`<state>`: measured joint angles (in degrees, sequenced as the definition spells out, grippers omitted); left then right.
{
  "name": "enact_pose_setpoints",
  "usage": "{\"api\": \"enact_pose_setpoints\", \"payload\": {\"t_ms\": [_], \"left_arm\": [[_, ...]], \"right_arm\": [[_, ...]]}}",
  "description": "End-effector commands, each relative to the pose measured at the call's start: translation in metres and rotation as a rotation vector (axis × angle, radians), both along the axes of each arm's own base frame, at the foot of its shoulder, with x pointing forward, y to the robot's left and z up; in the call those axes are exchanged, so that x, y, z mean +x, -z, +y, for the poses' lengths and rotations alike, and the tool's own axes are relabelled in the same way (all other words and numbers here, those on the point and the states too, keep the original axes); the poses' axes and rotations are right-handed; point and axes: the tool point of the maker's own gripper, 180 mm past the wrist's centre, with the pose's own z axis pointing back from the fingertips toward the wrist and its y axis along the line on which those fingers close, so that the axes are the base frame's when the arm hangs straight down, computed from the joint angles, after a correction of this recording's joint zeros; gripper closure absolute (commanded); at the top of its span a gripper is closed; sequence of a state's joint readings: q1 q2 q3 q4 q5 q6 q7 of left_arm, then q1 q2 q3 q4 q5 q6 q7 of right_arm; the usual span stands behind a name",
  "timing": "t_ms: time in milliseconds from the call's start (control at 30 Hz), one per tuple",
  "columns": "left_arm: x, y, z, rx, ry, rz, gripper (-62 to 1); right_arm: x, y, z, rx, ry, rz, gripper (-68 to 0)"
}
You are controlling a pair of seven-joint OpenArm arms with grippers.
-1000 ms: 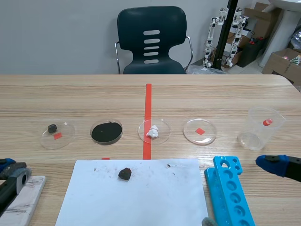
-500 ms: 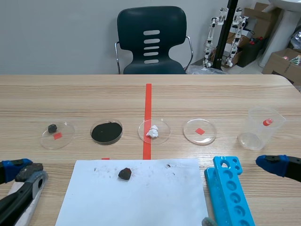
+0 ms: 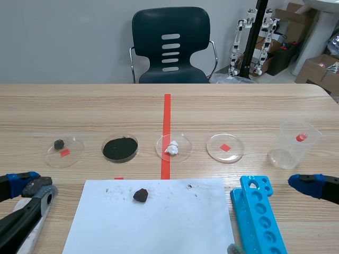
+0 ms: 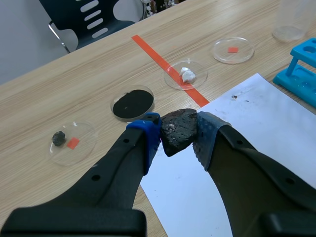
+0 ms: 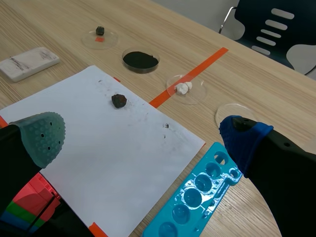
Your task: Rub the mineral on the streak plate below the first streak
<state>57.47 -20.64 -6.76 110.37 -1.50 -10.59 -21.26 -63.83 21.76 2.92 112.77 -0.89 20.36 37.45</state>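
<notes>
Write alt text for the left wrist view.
The left tool is shut on a dark, rough mineral chunk. Ahead of it on the wooden table lie a white paper sheet and clear dishes holding a small dark stone, black powder and a white lump.

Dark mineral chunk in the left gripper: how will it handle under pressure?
Probably rigid: the mineral chunk sits angular, uncrushed, in the left gripper. It may pivot, pinched at two narrow faces. Likely sheds grit: dark specks dot the white paper.
</notes>
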Motion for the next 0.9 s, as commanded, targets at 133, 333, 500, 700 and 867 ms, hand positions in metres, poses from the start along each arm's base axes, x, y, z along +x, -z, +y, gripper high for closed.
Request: {"api": "enact_pose_setpoints", "payload": {"t_ms": [133, 333, 500, 700, 867], "left_arm": [[0.0003, -0.0075, -0.003, -0.018, 0.005, -0.019, -4.1], [0.0004, -0.0076, -0.003, -0.018, 0.005, -0.02, -4.1], [0.0004, -0.0076, -0.0029, -0.017, 0.004, -0.02, -4.1], [0.0004, -0.0076, -0.0028, -0.017, 0.004, -0.02, -4.1], [0.0004, -0.0076, -0.0028, -0.017, 0.004, -0.02, -4.1]], "right_arm": [[0.0023, -0.0065, -0.0005, 0.013, -0.003, -0.023, -67.9], [0.0023, -0.0065, -0.0005, 0.013, -0.003, -0.023, -67.9], [0.0023, -0.0065, -0.0005, 0.013, -0.003, -0.023, -67.9], [0.0023, -0.0065, -0.0005, 0.013, -0.003, -0.023, -67.9], [0.0023, -0.0065, -0.0005, 0.013, -0.003, -0.023, -67.9]]}}
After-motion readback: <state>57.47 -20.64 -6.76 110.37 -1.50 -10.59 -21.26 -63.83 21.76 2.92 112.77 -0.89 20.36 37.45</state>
